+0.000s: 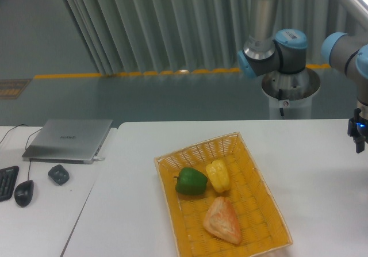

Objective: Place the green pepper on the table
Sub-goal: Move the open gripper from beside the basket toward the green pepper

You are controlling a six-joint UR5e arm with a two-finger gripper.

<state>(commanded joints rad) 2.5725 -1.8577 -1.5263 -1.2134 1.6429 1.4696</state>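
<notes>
The gripper [359, 136] hangs at the far right edge of view, well right of the yellow wicker basket [253, 222] and above the table [144, 188]. It is cut off by the frame, so I cannot tell whether its jaws are spread or closed; nothing shows in its grasp.

Left of the basket lies bare white tabletop up to the rounded edge. Beyond that edge, on the adjacent desk, sit a closed laptop [69, 139], a keyboard corner [7, 182] and a mouse [23, 192].

Inside the basket, the green pepper [191, 181] rests at the upper left, touching the yellow pepper [218, 175] on its right. The orange-pink triangular item [222, 221] lies just below them.
</notes>
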